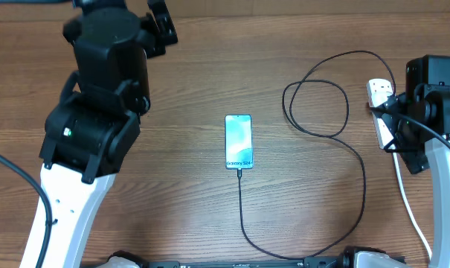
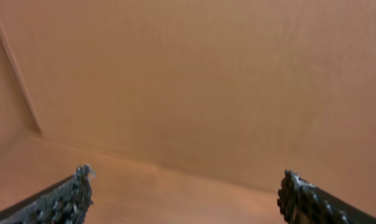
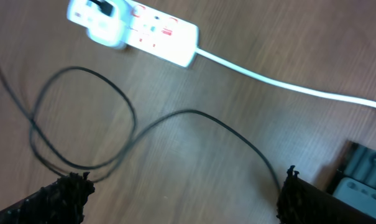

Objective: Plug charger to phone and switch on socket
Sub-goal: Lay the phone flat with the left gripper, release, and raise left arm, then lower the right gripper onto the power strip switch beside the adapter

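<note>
The phone lies flat mid-table, its cyan screen lit. The charger's black cable meets the phone's near short end, runs right, and loops toward the white socket, which is partly hidden under my right arm. In the right wrist view the socket has a white plug in its end outlet, with the cable loop below it. My right gripper is open and empty above the table. My left gripper is open and empty, and that view shows only wood.
The socket's thick white cord runs toward the front edge and also shows in the right wrist view. My left arm stands over the table's back left. A grey-black object sits at the right wrist view's lower right.
</note>
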